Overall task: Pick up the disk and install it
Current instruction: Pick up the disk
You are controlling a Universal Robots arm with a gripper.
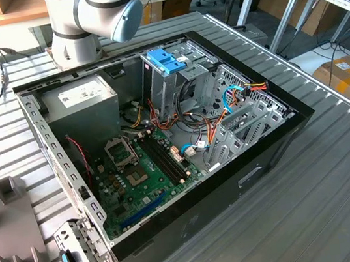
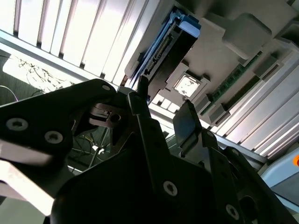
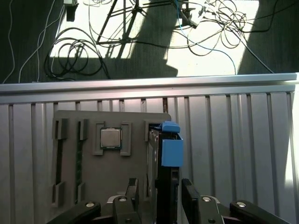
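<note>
The disk [image 3: 164,154] stands on its edge in a slot of a grey holder block [image 3: 70,154], with its blue side rail [image 3: 171,150] facing the camera. In the second wrist view the disk [image 2: 166,49] lies just beyond the fingertips, its blue rail [image 2: 189,23] at the far end. My gripper [image 3: 161,192] is open, one dark finger [image 3: 133,189] on each side of the disk's line. In the second wrist view the gripper [image 2: 163,105] has nothing between its pads. The open computer case [image 1: 248,176] lies on the table in the exterior view.
A processor chip [image 3: 110,138] sits in the holder block beside the disk. Inside the case are a drive cage with a blue handle [image 1: 166,60], a grey power-supply box [image 1: 84,95] and a motherboard [image 1: 135,170]. Cables [image 3: 74,56] lie on the floor past the table edge [image 3: 149,85].
</note>
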